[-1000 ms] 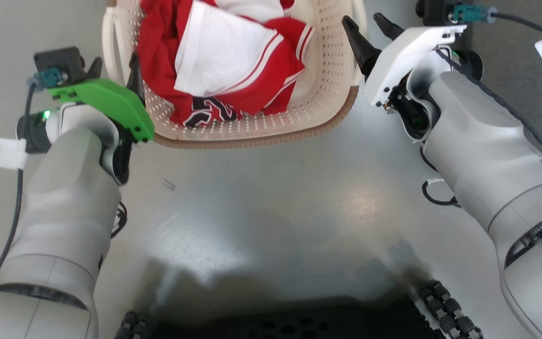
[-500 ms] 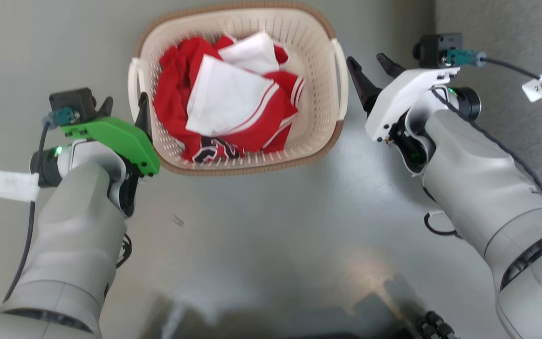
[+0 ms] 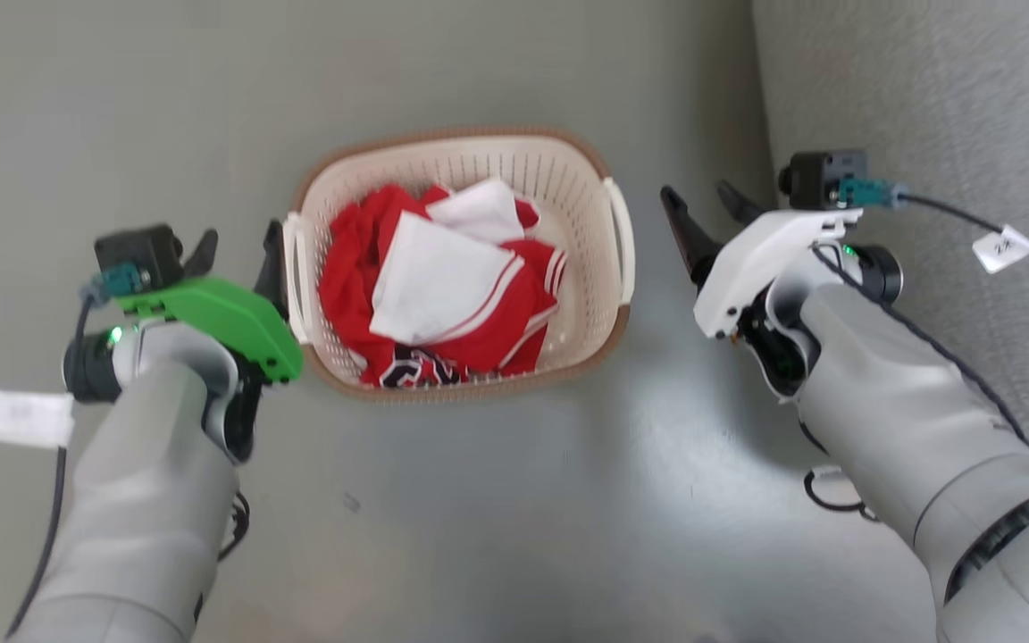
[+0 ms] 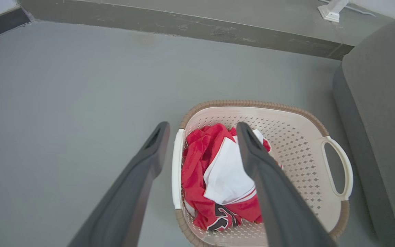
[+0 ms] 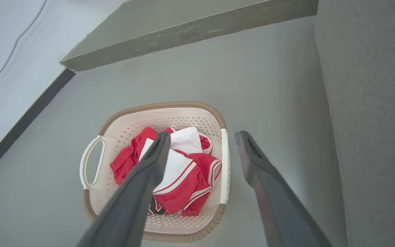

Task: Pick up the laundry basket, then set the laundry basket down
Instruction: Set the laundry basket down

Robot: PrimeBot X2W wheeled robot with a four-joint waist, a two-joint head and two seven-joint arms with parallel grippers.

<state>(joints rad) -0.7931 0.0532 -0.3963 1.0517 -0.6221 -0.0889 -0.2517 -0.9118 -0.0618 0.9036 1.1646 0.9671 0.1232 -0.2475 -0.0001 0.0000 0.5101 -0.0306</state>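
On grey floor [image 3: 121,107] beside sofa [image 3: 925,89]: laundry basket [image 3: 588,268], flanked by left gripper [image 3: 242,237] and right gripper [image 3: 695,192], both splayed wide, holding nothing. Probably light, stiff perforated plastic, soft red-white clothes [image 3: 443,286] inside. Best gripped at white side handles [image 3: 627,241], both at once, kept level.

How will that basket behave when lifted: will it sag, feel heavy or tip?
The basket is probably stiff: moulded perforated plastic with a thick rim. Likely light, since only a few clothes lie in it. With handles on opposite sides, an even two-sided lift should keep it level; lifting one side alone would probably tilt it.
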